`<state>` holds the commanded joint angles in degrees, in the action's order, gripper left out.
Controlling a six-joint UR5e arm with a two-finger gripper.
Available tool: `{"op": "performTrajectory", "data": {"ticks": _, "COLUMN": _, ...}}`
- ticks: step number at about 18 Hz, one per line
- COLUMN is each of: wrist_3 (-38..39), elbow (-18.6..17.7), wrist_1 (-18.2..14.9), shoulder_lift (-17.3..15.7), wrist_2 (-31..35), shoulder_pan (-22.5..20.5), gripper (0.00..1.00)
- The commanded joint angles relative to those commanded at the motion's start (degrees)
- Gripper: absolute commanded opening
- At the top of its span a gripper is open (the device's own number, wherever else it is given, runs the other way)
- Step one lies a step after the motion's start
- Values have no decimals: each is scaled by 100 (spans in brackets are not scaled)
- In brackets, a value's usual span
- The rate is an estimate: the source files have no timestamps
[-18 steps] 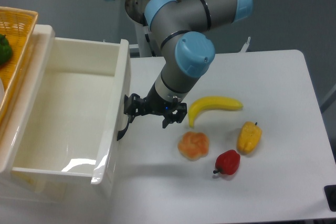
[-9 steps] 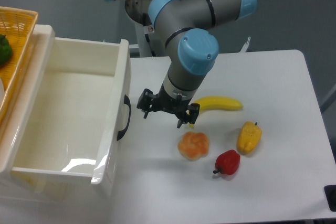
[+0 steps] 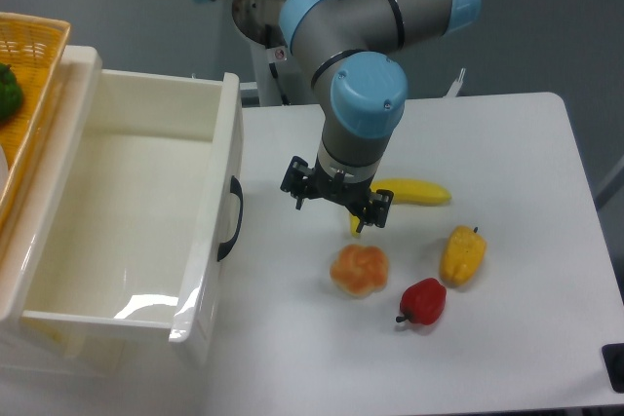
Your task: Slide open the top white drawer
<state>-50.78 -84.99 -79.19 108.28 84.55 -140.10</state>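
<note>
The top white drawer [image 3: 127, 211] stands pulled far out from the cabinet at the left, its deep cream-white box open and empty. Its curved black bar handle [image 3: 231, 219] shows on the front panel. My gripper [image 3: 331, 211] is open and empty, hanging over the table to the right of the handle, well apart from it. Its fingers [image 3: 296, 194] point down at the table. The lower drawer is hidden under the top one.
A yellow banana [image 3: 408, 196] lies partly behind the gripper. An orange-brown bread roll, a red pepper [image 3: 422, 301] and a yellow pepper [image 3: 462, 255] lie on the white table [image 3: 507, 163]. A wicker basket [image 3: 29, 75] with a green item sits on the cabinet top.
The gripper has let go of the black handle and moved to the right, away from the drawer front and toward the banana. The drawer has stayed open.
</note>
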Motion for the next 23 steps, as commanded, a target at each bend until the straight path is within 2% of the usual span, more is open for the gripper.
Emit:
{"op": "performTrajectory", "data": {"ticks": 3, "wrist_3": -388, "elbow": 35, "wrist_1": 131, "shoulder_lift": 9, "wrist_2": 0, "shoulder_pan": -9, "gripper": 100}}
{"op": "performTrajectory", "data": {"ticks": 7, "wrist_3": -406, "elbow": -9, "wrist_1": 378, "shoulder_lift": 18, "wrist_2": 9, "shoulder_pan": -9, "gripper": 100}}
{"op": "performTrajectory", "data": {"ticks": 23, "wrist_3": -415, "elbow": -53, "wrist_1": 396, "shoulder_lift": 18, "wrist_2": 167, "shoulder_pan": -70, "gripper": 100}}
